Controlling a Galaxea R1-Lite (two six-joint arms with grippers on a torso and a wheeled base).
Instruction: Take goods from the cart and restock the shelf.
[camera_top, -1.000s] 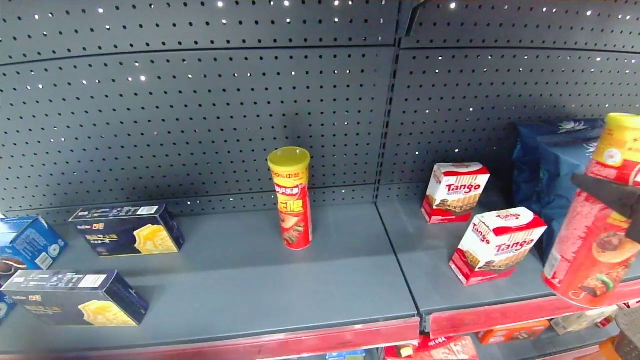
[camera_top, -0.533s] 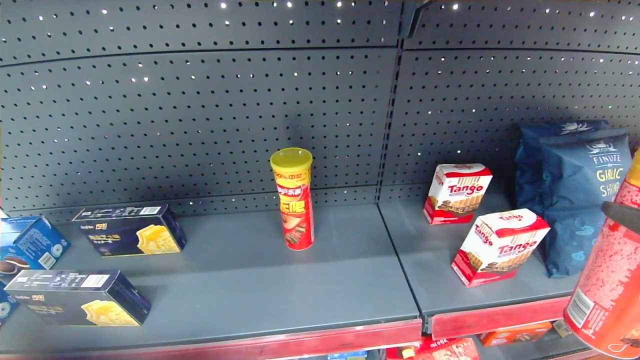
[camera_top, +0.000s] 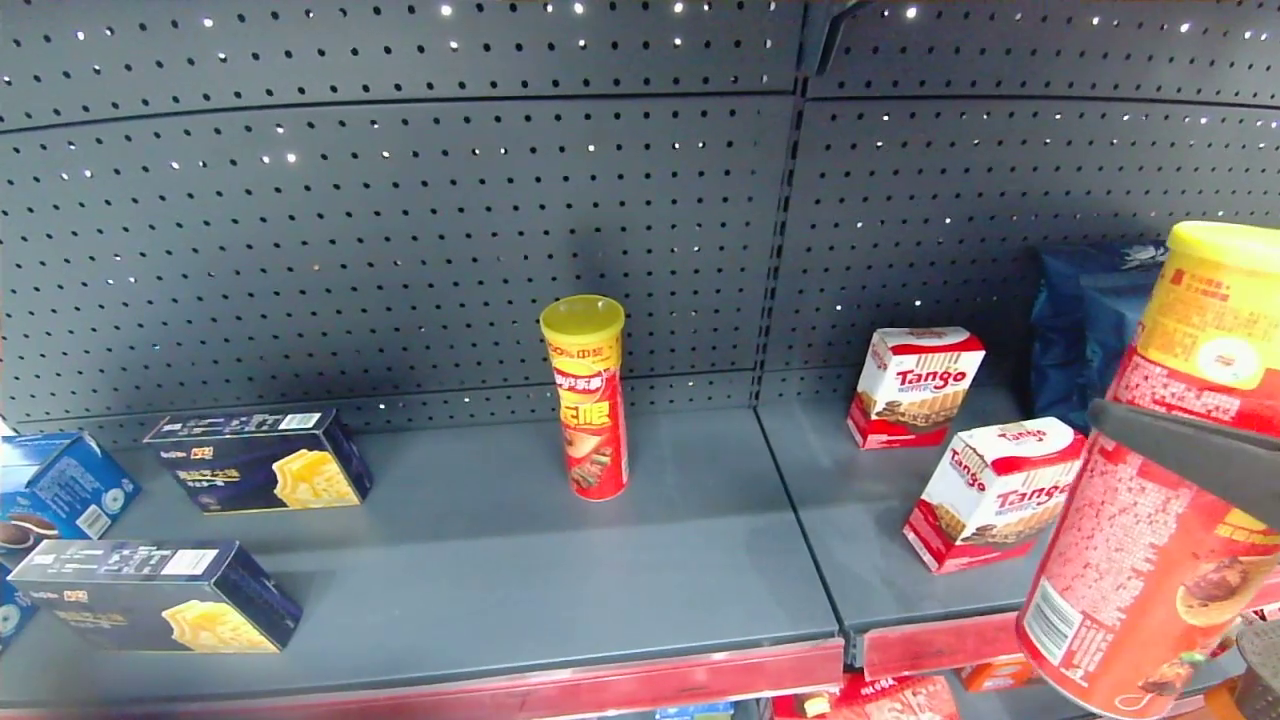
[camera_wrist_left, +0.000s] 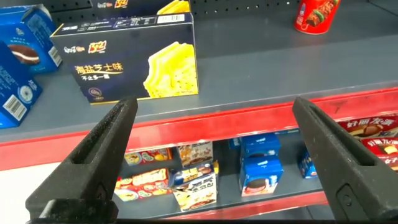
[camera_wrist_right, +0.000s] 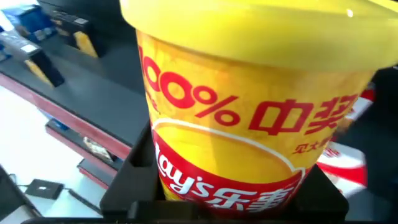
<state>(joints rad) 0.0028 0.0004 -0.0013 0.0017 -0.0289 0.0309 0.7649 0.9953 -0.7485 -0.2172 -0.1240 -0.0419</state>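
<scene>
**Finding.** We find the right gripper (camera_wrist_right: 230, 196) clamped on a red can (camera_top: 1150, 520) with a yellow lid, one finger on each side of its body below the lid band. The red can hangs tilted in front of the shelf (camera_top: 480, 560), at four o'clock from the standing can (camera_top: 586, 400) of the same kind at mid-shelf. The left gripper (camera_wrist_left: 214, 109) is spread wide and holds nothing.

**Judgement.** The step in hand is placement. We advise bringing the red can upright before it crosses the shelf's front edge. It should pass above the two wafer boxes (camera_top: 990, 490), not through them. We would set it on the bare deck at three o'clock of the standing can, near but not touching, and release only once the base sits flat.

**Views.** The right wrist view shows fingers on both sides of the red can; the head view shows one. The left wrist view shows a stocked lower tier (camera_wrist_left: 249, 174) beneath the shelf.
</scene>
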